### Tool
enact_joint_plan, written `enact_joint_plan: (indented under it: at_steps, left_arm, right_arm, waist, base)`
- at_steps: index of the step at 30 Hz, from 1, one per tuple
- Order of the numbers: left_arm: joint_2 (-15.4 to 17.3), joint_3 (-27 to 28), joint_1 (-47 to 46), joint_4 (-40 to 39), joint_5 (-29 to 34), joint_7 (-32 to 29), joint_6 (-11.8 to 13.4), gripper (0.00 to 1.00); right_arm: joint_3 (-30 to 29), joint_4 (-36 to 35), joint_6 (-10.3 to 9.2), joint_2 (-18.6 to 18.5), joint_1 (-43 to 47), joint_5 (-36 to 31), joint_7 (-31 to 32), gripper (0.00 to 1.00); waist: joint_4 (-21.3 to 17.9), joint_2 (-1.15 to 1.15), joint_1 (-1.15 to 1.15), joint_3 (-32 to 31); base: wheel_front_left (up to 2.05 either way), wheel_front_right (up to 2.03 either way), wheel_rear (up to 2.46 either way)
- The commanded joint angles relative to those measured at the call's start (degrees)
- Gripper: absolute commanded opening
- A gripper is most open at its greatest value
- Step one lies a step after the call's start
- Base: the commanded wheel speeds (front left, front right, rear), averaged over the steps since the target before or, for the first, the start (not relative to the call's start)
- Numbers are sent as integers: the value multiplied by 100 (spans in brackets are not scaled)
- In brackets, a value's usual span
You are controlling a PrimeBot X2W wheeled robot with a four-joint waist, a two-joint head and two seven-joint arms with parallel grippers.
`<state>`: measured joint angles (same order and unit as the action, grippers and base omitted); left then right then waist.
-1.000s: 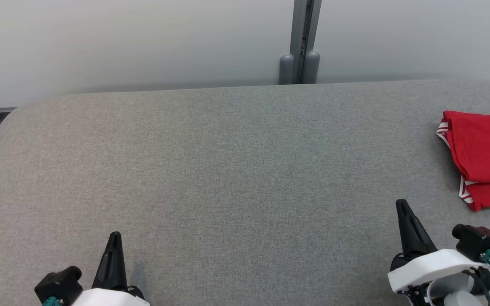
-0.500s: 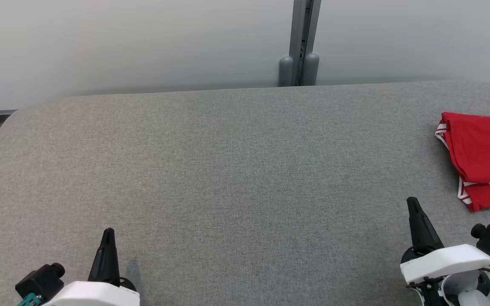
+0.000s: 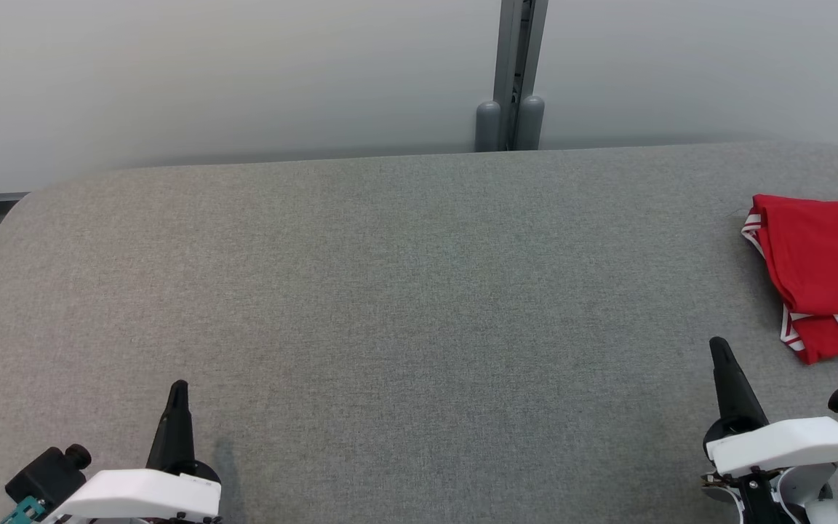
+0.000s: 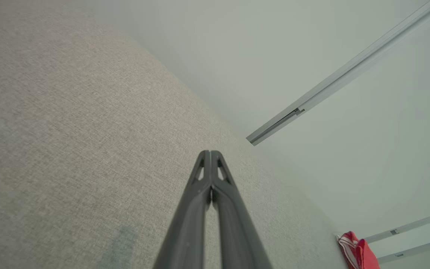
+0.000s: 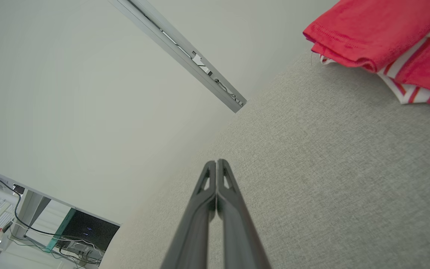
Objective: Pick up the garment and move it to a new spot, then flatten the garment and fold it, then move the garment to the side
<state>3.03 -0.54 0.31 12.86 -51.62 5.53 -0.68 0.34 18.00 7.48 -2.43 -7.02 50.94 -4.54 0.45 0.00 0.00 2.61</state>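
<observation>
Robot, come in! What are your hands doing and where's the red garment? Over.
Left gripper, right gripper shut, empty. Red garment folded, table's far right. Nothing in the way.

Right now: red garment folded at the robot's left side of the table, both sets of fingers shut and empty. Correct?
No. The red garment lies folded at the robot's right side of the table, as the head view shows. The left fingers and right fingers are shut and empty, as stated.

The head camera looks forward and down across the grey fabric-covered table; both wrist cameras skim low along it toward the pale wall, sharing the folded red white-striped garment.
</observation>
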Motion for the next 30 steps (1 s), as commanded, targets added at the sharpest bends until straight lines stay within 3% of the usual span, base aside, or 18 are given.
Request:
enact_joint_plan:
  at_steps: [1,30]
  left_arm:
    - [50,48,-187,-52,-155,-28,-48,0]
    - [64,301,-405,17,-1917,-511,-340,0]
  right_arm:
    - [-42,-90,1,-55,-43,154,35,0]
    - [-320,-239,2,-71,14,1920,509,0]
  waist:
    - [-1,0,0,-2]
    - [-16,0,0,-88]
  base:
    - [0,0,0]
    - [0,0,0]
